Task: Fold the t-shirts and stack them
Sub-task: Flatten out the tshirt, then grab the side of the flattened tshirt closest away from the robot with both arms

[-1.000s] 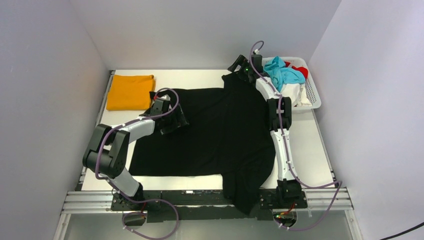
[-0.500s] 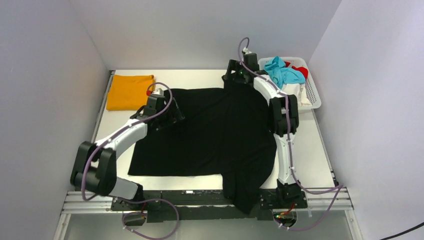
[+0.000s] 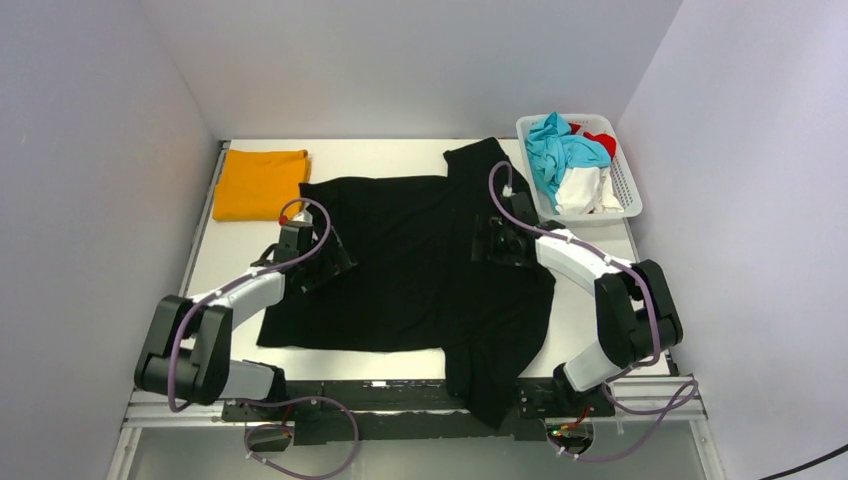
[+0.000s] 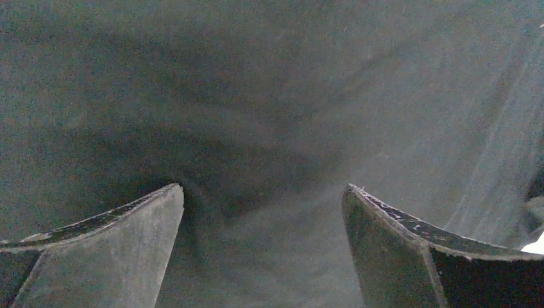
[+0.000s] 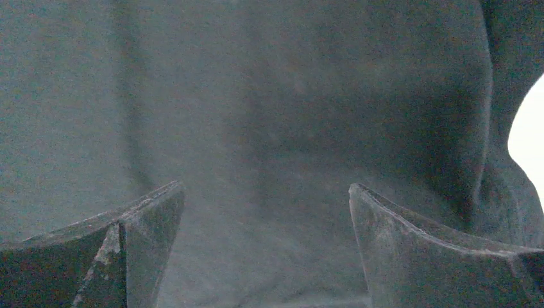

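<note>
Top external, left end effector [image 3: 335, 263], right end effector [image 3: 483, 243] spread, retreated over black t-shirt [image 3: 420, 285]

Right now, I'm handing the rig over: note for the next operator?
Left gripper: jaws open, empty, over the large black cloth t-shirt.
Right gripper: same, nearer its right side.
That shirt lies spread unfolded, one end hanging off the near edge of the table.
Done: orange-yellow cloth t-shirt folded, far left corner.
Left: fold the black one, stack both.
</note>
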